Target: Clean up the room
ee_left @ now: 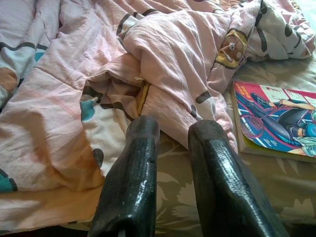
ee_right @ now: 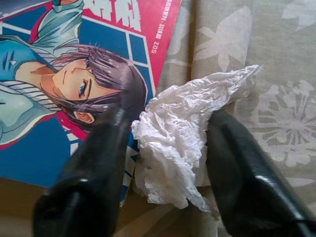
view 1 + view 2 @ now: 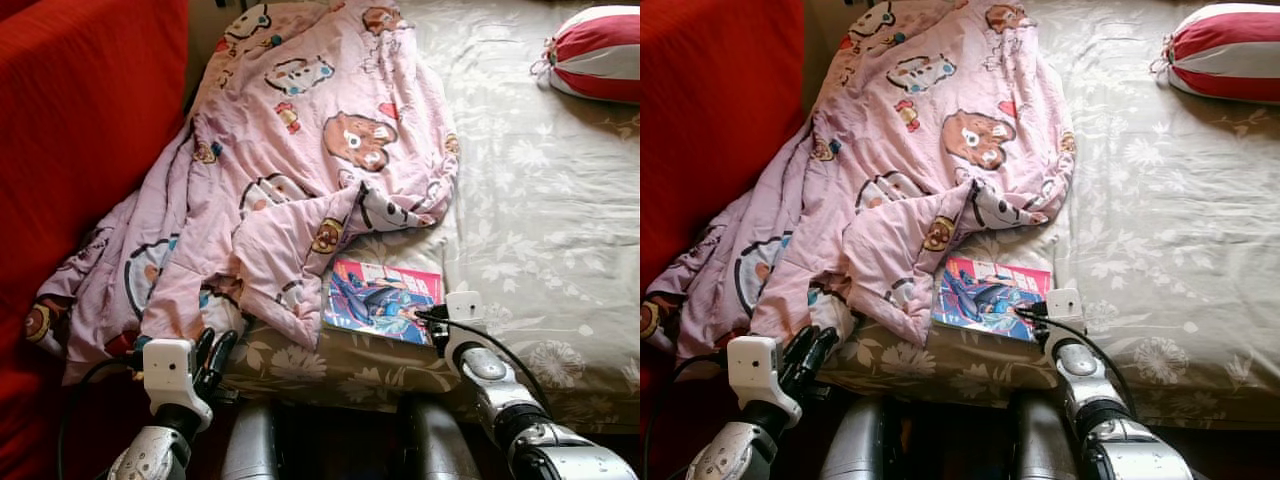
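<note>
A crumpled white paper tissue [image 2: 180, 136] sits between the two black fingers of the right gripper [image 2: 168, 163], at the near edge of the bed, its wad overlapping the corner of a glossy comic magazine with a red-and-blue illustrated cover [image 3: 382, 298]. The fingers stand apart on either side of the wad, close against it, though whether they press it cannot be told. The magazine lies flat on the beige floral-print bedsheet [image 3: 540, 220], with the right gripper at its 4 o'clock corner. At the magazine's 10 o'clock, a rumpled pink cartoon-print quilt [image 3: 300, 150] spills across the bed (one fold touches the magazine's left edge) and drapes toward a red fabric sofa [image 3: 80, 130] at 9 o'clock. The left gripper [image 1: 170, 131] hovers at the quilt's lower hem, at the bed's near edge, its fingers slightly parted and holding nothing. A red-and-white striped cushion [image 3: 598, 52] rests at 1 o'clock, well apart from the rest.
</note>
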You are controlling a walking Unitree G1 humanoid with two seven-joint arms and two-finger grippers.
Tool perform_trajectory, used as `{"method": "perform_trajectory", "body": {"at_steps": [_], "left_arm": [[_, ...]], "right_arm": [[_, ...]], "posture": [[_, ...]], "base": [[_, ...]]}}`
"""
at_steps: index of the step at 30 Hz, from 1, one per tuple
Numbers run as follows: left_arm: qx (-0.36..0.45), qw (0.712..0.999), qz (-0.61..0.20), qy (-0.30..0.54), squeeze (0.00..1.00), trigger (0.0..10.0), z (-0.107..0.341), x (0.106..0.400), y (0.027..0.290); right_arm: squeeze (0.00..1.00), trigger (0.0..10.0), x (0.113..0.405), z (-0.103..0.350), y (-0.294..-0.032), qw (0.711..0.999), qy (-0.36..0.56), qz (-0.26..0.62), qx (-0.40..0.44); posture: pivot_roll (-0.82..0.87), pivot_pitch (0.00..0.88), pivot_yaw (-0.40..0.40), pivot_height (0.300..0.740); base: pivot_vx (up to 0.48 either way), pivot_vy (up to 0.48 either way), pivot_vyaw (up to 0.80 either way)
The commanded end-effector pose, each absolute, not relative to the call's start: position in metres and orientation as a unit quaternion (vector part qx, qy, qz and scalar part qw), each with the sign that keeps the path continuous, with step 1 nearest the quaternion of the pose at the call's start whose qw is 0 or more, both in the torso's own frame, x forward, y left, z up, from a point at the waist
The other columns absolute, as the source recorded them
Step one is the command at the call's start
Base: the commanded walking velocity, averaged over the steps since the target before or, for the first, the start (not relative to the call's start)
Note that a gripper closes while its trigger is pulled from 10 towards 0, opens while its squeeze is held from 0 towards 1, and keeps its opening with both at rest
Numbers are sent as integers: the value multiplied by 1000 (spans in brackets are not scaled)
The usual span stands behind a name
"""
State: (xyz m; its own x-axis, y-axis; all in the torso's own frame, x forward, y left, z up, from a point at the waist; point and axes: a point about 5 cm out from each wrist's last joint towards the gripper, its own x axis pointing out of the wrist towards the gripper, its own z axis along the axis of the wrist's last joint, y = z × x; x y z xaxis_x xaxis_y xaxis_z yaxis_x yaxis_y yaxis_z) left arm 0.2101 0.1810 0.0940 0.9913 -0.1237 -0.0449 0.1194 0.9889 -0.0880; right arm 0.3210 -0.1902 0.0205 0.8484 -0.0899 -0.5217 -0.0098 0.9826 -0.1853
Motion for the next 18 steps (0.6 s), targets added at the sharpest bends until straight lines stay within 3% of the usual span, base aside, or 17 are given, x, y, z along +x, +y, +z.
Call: {"method": "perform_trajectory", "body": {"at_steps": [1, 18], "left_arm": [[-43, 997, -56, 42, 0, 10000, 89, 205, 183], [-40, 997, -54, 41, 0, 10000, 88, 208, 184]], "right_arm": [[0, 0, 312, 9, -191, 947, 306, -26, -96], [0, 0, 310, 8, -194, 943, 314, -42, -106]], "posture": [[119, 231, 72, 600], [118, 220, 69, 600]], "base": [[0, 0, 0], [0, 0, 0]]}}
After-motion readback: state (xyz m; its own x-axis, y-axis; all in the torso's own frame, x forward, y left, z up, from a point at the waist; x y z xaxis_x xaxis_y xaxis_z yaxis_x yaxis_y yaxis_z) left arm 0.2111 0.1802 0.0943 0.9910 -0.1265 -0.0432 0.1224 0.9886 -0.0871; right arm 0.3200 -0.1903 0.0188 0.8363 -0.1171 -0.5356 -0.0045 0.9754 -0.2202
